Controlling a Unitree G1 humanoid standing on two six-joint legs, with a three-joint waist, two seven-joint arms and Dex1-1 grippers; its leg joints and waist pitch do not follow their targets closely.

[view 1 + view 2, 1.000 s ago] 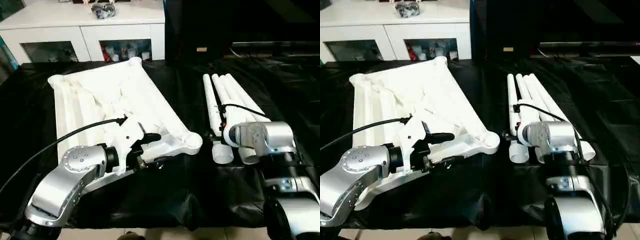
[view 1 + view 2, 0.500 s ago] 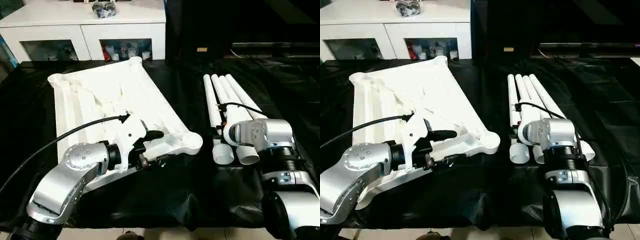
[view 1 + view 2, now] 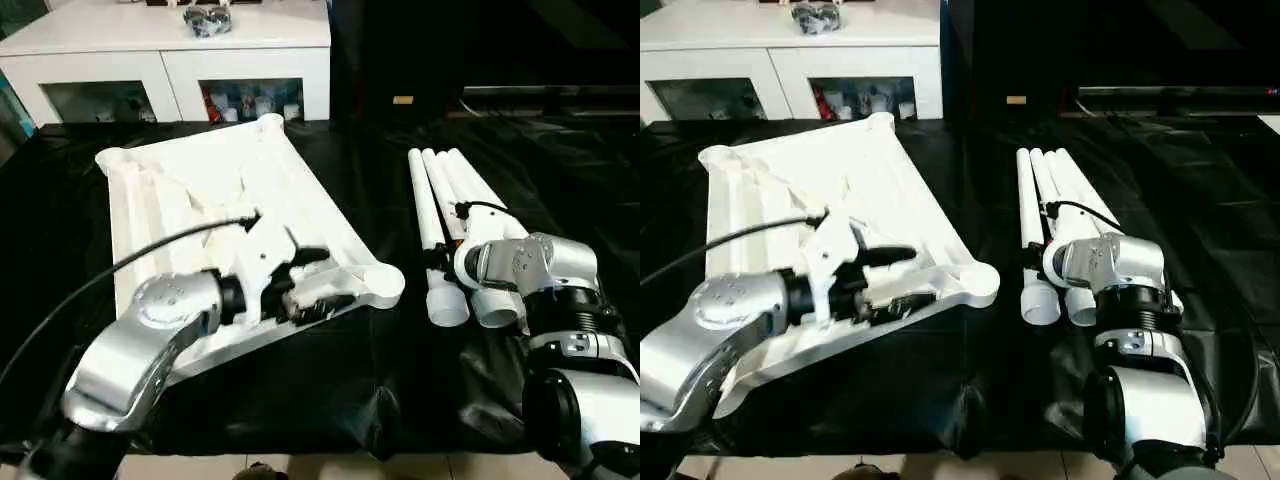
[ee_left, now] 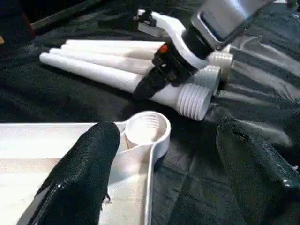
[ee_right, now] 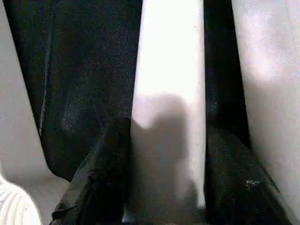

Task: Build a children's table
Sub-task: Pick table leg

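Note:
The white tabletop (image 3: 200, 190) lies underside up on the black cloth, with a round corner socket (image 3: 383, 283) at its near right corner. My left gripper (image 3: 318, 282) is open and straddles the tabletop's near rim beside that socket (image 4: 147, 129): one finger over the tabletop, the other over the cloth. Several white legs (image 3: 440, 190) lie side by side to the right, threaded ends toward me. My right gripper (image 3: 437, 258) is down on them, and the right wrist view shows its fingers (image 5: 103, 178) pressed against both sides of one leg (image 5: 168, 93).
A white cabinet (image 3: 170, 40) with glass doors stands behind the table, with a dark object (image 3: 207, 17) on top. Black cloth (image 3: 350, 380) covers the work surface. My left arm's black cable (image 3: 150, 255) arcs over the tabletop.
My left gripper has moved forward and right over the tabletop's rim toward the corner socket. My right gripper's fingers have come together around one leg.

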